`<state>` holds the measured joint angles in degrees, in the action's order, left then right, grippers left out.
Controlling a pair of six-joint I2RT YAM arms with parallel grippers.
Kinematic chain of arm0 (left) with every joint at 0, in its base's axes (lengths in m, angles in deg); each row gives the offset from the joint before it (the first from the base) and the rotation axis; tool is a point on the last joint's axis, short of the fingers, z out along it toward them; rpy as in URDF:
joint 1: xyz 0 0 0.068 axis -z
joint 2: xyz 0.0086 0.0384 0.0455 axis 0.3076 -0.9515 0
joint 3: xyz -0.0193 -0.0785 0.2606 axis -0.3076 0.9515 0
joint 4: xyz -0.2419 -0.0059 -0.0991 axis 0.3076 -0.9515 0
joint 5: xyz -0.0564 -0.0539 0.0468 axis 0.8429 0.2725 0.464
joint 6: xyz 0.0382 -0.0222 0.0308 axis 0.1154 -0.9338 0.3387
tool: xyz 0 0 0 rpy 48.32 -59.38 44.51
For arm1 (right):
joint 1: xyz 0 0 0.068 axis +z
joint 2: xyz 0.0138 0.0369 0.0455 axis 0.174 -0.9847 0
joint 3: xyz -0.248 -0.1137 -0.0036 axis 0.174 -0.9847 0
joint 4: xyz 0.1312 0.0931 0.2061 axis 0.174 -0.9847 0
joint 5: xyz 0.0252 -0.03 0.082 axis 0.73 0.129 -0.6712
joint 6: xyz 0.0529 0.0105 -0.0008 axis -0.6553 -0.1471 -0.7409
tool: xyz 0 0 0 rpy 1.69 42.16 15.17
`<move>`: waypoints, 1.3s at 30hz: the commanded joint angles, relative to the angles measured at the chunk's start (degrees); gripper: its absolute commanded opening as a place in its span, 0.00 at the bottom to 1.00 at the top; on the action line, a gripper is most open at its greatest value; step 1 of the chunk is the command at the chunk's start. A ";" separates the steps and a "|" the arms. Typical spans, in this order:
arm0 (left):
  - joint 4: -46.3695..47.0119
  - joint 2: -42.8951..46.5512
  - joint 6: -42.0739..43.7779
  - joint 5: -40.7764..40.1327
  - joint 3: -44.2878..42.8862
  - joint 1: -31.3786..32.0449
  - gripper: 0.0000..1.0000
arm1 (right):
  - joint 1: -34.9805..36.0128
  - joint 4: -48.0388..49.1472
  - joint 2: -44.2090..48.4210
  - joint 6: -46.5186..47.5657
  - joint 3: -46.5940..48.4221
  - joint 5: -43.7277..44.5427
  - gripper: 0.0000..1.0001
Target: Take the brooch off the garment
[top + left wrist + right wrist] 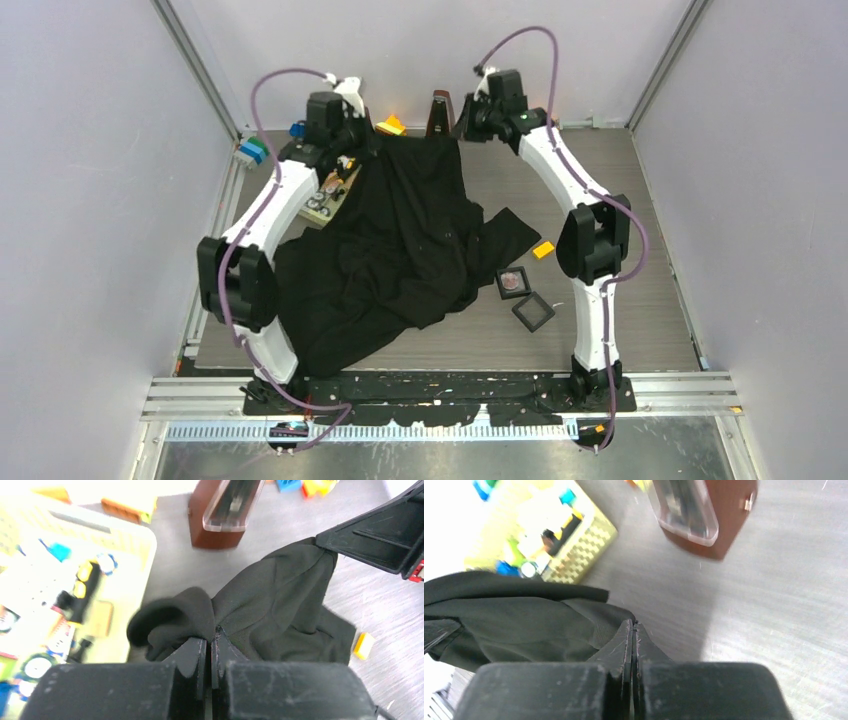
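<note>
The black garment (pixel 400 250) lies spread over the table's middle, with its far edge lifted. My left gripper (pixel 358 152) is shut on a fold of that edge, seen in the left wrist view (pixel 212 630), where the cloth (pixel 270 605) hangs beyond the tips. My right gripper (pixel 463 128) is shut on the garment's other far corner, seen in the right wrist view (pixel 633 625) with the cloth (pixel 524 625) to its left. The brooch (pixel 512 282), a pinkish disc, rests in a small black square tray to the right of the garment, apart from it.
A second black square tray (pixel 533 313) sits beside the first. A yellow block (pixel 543 250) lies near the garment's right corner. A brown metronome (pixel 438 115) stands at the back. A woven tray of small items (pixel 330 195) lies under the left arm. Coloured blocks (pixel 252 152) sit far left.
</note>
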<state>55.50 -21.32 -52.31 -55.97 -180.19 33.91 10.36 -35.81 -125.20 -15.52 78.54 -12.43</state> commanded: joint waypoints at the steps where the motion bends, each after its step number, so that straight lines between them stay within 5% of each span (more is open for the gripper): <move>1: -5.79 7.62 2.45 -3.91 -8.39 -1.57 0.00 | -0.51 1.01 6.22 -0.34 11.14 -4.30 0.00; 9: -6.08 10.84 2.72 -6.16 -10.23 -1.84 0.00 | -0.52 1.10 7.59 -1.84 16.38 -5.74 0.00; 20: -5.08 5.11 0.95 -0.43 -3.40 -2.19 0.00 | -0.51 4.50 18.71 -3.26 -12.27 -4.80 0.06; 22: -5.25 3.68 0.32 0.99 -2.72 -2.19 0.00 | -0.52 3.86 20.82 -2.85 -16.13 -3.49 0.18; 23: -5.79 3.04 0.29 1.34 -2.69 -2.19 0.00 | -0.52 3.55 21.29 -2.60 -18.37 -2.20 0.35; 24: -6.58 2.54 0.43 1.62 -2.73 -2.19 0.02 | -0.52 3.39 22.50 -2.40 -19.71 -1.43 0.43; 27: -8.87 3.23 0.80 -0.71 -1.75 -2.19 0.45 | -0.60 5.46 26.39 -1.69 -27.53 2.85 0.70; 31: -5.20 9.29 0.22 -2.01 5.43 -2.19 0.81 | -0.69 8.76 32.03 -1.30 -34.12 7.60 0.81; 33: -3.50 13.40 -0.21 -2.10 10.20 -2.19 0.88 | -0.72 10.24 35.34 -1.67 -36.30 8.99 0.82; 39: -6.45 26.13 -2.42 -0.23 21.31 -1.40 0.88 | -0.71 11.85 43.31 -5.62 -45.23 8.80 0.82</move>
<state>48.72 -4.27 -52.92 -57.35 -163.30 32.07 9.84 -27.83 -87.30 -18.64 37.64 -5.46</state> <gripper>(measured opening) 0.884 0.814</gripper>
